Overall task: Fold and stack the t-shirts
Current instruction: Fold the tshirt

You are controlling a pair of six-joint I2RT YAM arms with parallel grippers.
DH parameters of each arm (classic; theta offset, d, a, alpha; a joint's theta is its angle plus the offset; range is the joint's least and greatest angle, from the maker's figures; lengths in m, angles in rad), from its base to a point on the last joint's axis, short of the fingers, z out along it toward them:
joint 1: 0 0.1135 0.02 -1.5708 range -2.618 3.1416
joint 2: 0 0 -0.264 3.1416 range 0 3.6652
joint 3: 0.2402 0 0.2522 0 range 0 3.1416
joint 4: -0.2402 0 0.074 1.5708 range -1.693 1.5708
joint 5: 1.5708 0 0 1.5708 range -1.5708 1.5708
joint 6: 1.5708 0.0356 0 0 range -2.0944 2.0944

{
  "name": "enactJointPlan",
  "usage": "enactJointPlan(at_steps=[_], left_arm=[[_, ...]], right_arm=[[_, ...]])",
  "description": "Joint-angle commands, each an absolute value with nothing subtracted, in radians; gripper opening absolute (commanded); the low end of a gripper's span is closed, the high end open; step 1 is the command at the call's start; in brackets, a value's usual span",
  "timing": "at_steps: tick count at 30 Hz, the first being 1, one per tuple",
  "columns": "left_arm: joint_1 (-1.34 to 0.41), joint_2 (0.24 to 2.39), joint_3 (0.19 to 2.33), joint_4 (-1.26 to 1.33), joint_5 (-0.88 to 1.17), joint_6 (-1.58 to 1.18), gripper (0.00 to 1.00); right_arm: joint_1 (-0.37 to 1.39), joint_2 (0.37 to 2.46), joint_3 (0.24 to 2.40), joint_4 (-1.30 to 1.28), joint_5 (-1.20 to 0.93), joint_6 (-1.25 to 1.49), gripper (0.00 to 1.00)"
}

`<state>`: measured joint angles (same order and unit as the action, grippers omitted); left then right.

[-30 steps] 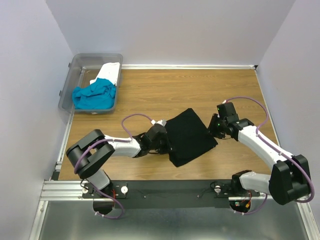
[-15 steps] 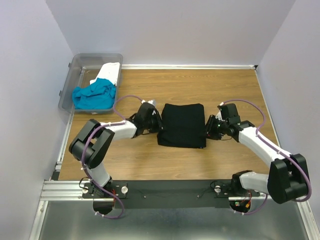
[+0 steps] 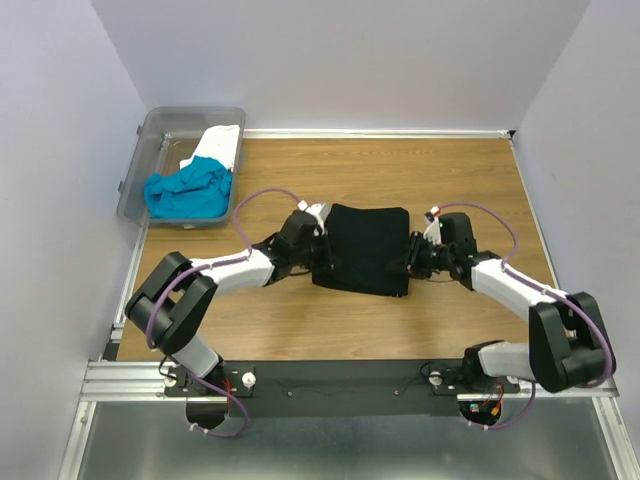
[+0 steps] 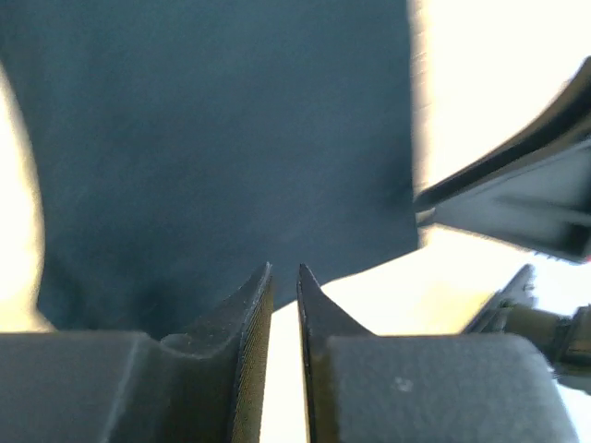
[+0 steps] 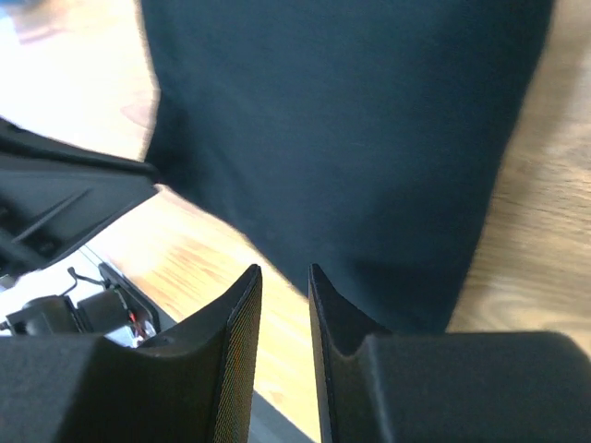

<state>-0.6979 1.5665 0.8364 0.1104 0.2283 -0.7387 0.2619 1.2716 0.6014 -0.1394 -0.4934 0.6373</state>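
- One black t-shirt [image 3: 362, 250] lies near the middle of the wooden table [image 3: 300, 175]. It is folded into a flat, roughly square pad with fairly straight sides, and its near edge is slightly skewed.
- Two more shirts sit in the clear bin [image 3: 190, 113] at the table's far left corner. The turquoise t-shirt [image 3: 185, 192] is crumpled in a heap at the near end. The white t-shirt [image 3: 222, 145] is bunched behind it, towards the far right of the bin.
- Your left gripper [image 4: 284, 269] sits low at the left edge of the black t-shirt, with its tips right at the border of the cloth. The fingers stand almost together with only a thin slit between them. You can see bright table through that slit, and the cloth lies beyond the tips, not between them.
- Your right gripper [image 5: 285, 269] sits at the opposite, right edge. Its fingers are parted a little wider, bare wood shows in the gap, and the dark cloth starts just past the tips, so nothing is pinched.
- Both arms reach inward, so the folded shirt is flanked on both sides. Each wrist view catches a dark part of the other arm across the cloth.
- Purple cables [image 3: 255, 200] arch over each forearm and do not touch the shirt.
- Bare wood separates the bin from the black t-shirt, and the two are well apart.
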Motion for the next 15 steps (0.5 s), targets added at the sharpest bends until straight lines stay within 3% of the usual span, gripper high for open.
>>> enactJointPlan(at_steps=[1, 6, 11, 15], left_arm=[[-0.66, 1.641, 0.698, 0.181, 0.23, -0.802, 0.2], [-0.611, 1.689, 0.563, 0.334, 0.29, -0.877, 0.11], [-0.611, 1.583, 0.506, 0.316, 0.305, -0.893, 0.12], [-0.611, 1.445, 0.557, 0.23, 0.275, -0.871, 0.2]], right_arm=[[0.229, 1.351, 0.503, 0.035, -0.586, 0.652, 0.33], [0.138, 1.404, 0.403, 0.144, -0.609, 0.664, 0.32], [0.124, 1.332, 0.406, 0.137, -0.655, 0.675, 0.32], [0.123, 1.252, 0.491, 0.123, -0.669, 0.712, 0.33]])
